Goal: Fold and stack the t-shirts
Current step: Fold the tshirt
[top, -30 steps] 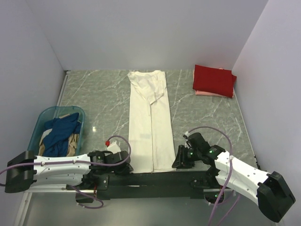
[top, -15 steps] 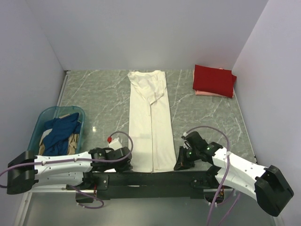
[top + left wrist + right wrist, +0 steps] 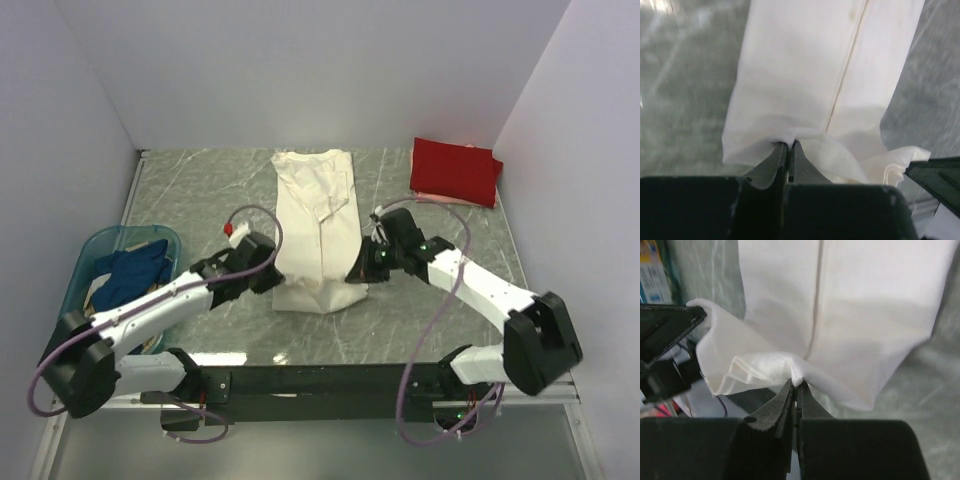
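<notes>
Against the left edge of the counter (image 3: 200,190), toward the near corner: teal basket (image 3: 90,250), with a dark blue t-shirt (image 3: 135,272) heaped inside.

Just right of the basket, reaching in from the near left: left end effector (image 3: 272,283), clenched on the near left corner of the cream-white t-shirt (image 3: 315,200). In the left wrist view, fingers pressed together at the end effector (image 3: 789,147), with a small pucker of the cream-white t-shirt (image 3: 805,65) pinched between them.

Down the middle of the counter: the cream-white t-shirt, folded to a long narrow strip with a lengthwise seam line, far end near the far edge, near end about midway to the near edge and bunched between the two arms.

At the strip's near right corner: right end effector (image 3: 362,272), likewise clamped on cloth. In the right wrist view, fingertips closed at the end effector (image 3: 796,387) on a gathered fold of the cream-white t-shirt (image 3: 850,305), layered hem edges showing to the left.

At the far right corner of the counter, well apart from the strip: red t-shirt (image 3: 455,170), folded flat, on top of a pale pink t-shirt (image 3: 440,197) showing only as a thin edge along its near side.
</notes>
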